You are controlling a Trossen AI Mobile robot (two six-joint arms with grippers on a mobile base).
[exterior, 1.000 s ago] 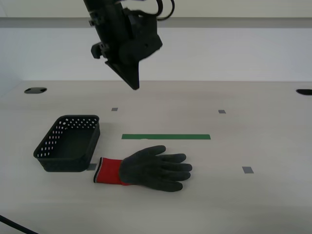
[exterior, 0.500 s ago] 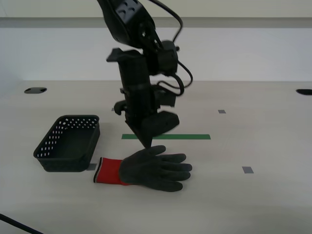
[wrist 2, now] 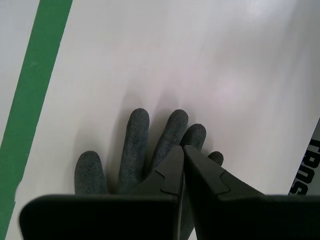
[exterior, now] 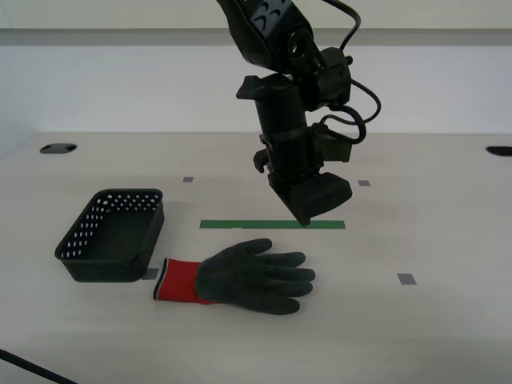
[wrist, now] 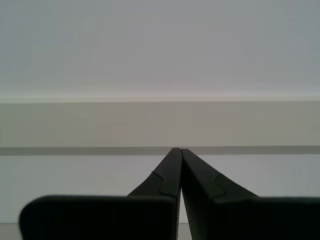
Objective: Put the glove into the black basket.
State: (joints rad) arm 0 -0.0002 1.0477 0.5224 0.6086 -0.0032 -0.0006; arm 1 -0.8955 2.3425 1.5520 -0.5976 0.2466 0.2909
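Note:
The glove (exterior: 248,276) lies flat on the table, dark grey hand with a red cuff (exterior: 178,280) pointing at the black basket (exterior: 80,258). The basket stands empty at the exterior view's left, just beside the cuff. My second gripper (exterior: 306,220) is shut and empty, tip pointing down a little above the table, just behind the glove's fingertips. In the second wrist view the shut gripper (wrist 2: 181,148) hangs over the glove's fingers (wrist 2: 135,145). My first gripper (wrist: 179,150) is shut and empty, facing a wall, out of the exterior view.
A green tape strip (exterior: 272,225) runs across the table behind the glove and shows in the second wrist view (wrist 2: 35,90). Small grey tape squares (exterior: 406,278) mark the table. Dark holes sit at the far corners (exterior: 58,148).
The second arm came down from high at the exterior view's left to the glove's thumb, then swung right to hang behind the fingertips. The glove and basket have not moved.

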